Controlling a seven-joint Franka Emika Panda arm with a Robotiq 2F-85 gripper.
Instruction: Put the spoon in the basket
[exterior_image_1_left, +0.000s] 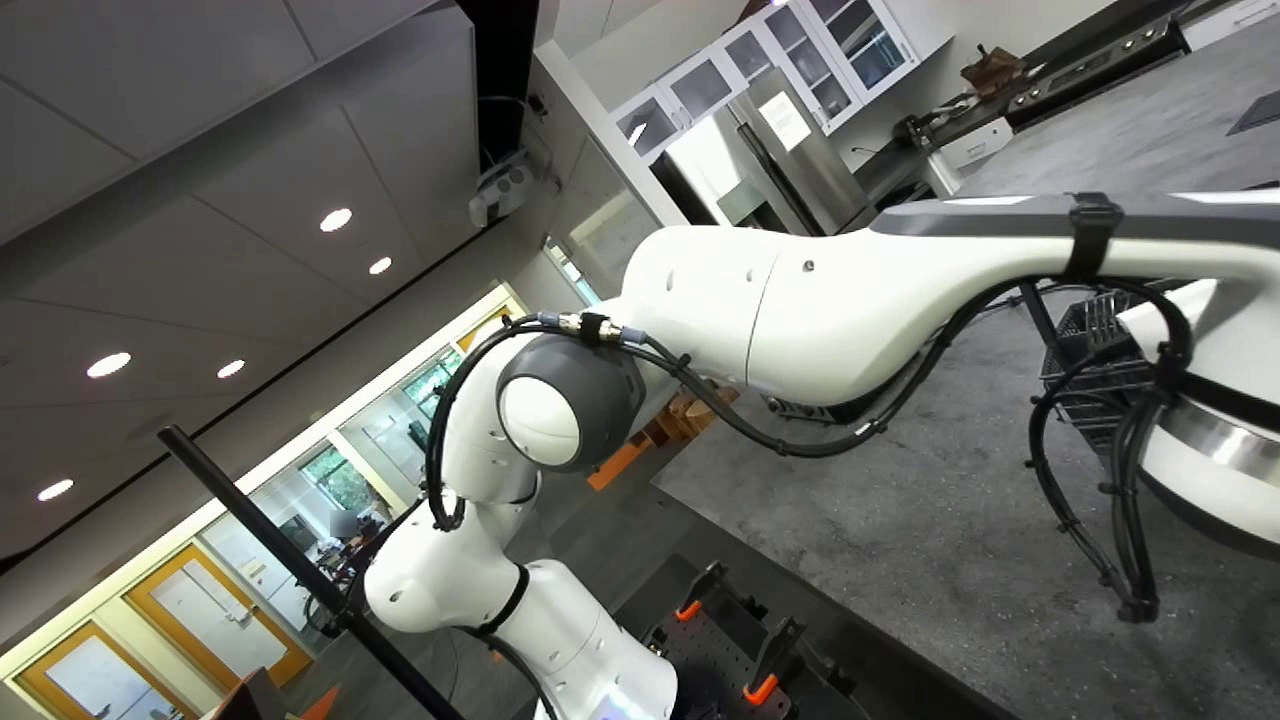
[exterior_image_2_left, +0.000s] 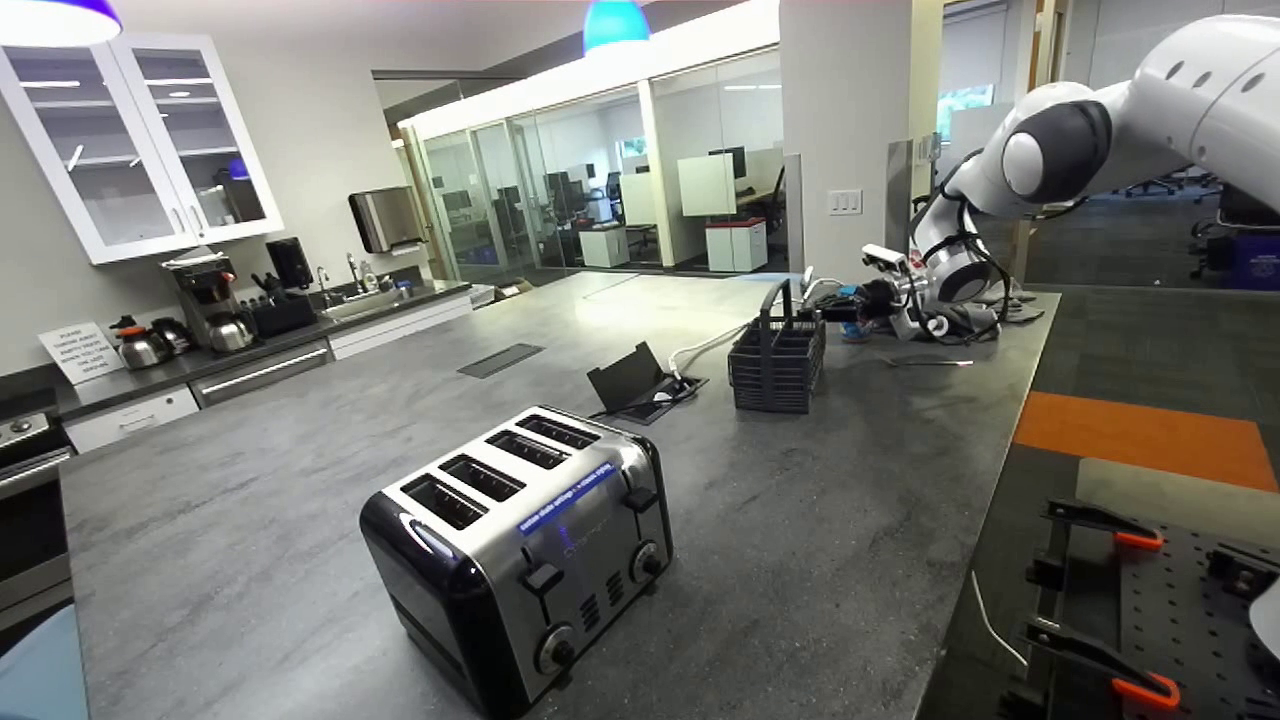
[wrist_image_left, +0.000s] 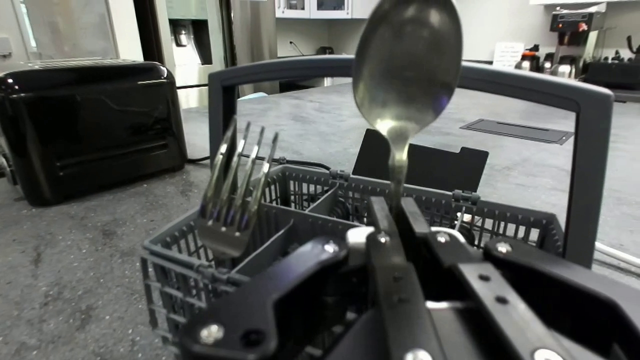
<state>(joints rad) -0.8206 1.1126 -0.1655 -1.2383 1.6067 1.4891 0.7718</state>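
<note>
In the wrist view the silver spoon (wrist_image_left: 407, 65) stands nearly upright, bowl up. Its thin handle runs down between the fingertips of my gripper (wrist_image_left: 394, 202), which is shut on it. The grey basket (wrist_image_left: 512, 209) is below and around the fingers, with its tall handle arching behind the spoon bowl. The handle's lower end is hidden by the fingers. A fork (wrist_image_left: 227, 235) stands tines up in the basket's left part. In an exterior view the gripper (exterior_image_2_left: 838, 305) is at the top of the basket (exterior_image_2_left: 770, 375). The arm partly covers the basket (exterior_image_1_left: 1095, 375) in an exterior view.
A toaster (exterior_image_2_left: 590, 560) stands on the counter, left of the basket in the wrist view (wrist_image_left: 90, 135). A raised outlet flap (exterior_image_2_left: 628, 380) with cables is close behind the basket. A thin shiny utensil (exterior_image_2_left: 930, 362) lies on the counter under the wrist.
</note>
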